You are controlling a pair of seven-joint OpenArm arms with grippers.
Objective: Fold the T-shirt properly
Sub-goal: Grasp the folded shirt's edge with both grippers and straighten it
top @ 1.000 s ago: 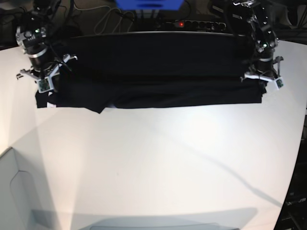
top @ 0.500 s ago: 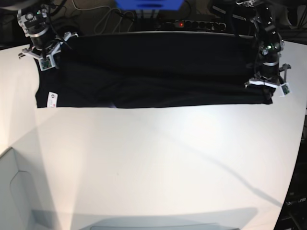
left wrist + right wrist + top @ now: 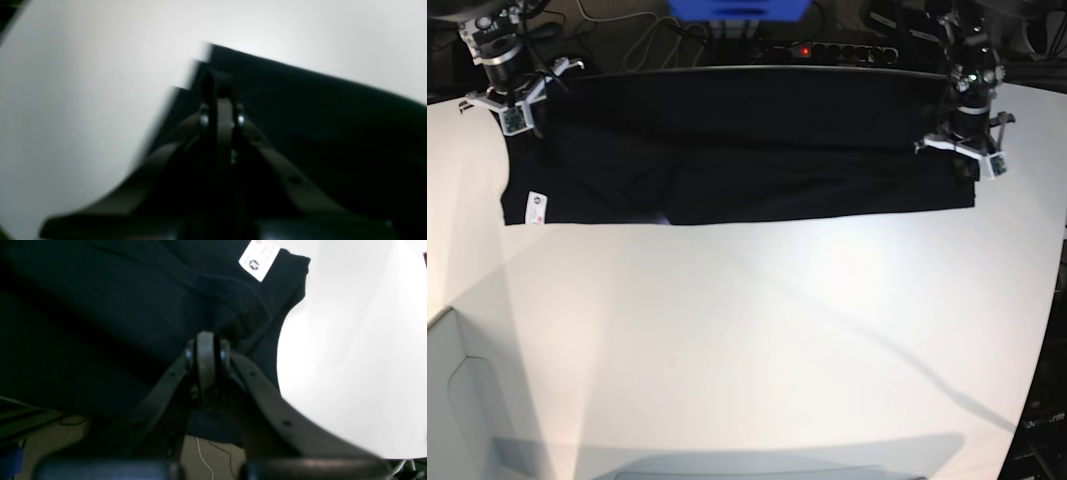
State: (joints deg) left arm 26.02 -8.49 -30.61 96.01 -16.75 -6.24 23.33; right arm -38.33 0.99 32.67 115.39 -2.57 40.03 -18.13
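Base view showed the black T-shirt (image 3: 737, 150) partly lifted; left gripper (image 3: 960, 160) and right gripper (image 3: 515, 110) each pinched its cloth.

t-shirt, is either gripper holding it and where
Both: the left gripper pinches the T-shirt near its stacked corner, the right gripper pinches a fold near the white label.

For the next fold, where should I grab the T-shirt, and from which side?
My pick is the near hem corners of the T-shirt, by the white label and at the opposite end. That front edge lies flat and straight on the table, with bare surface before it. Come in from the near side, low. Both the left gripper and right gripper look shut.
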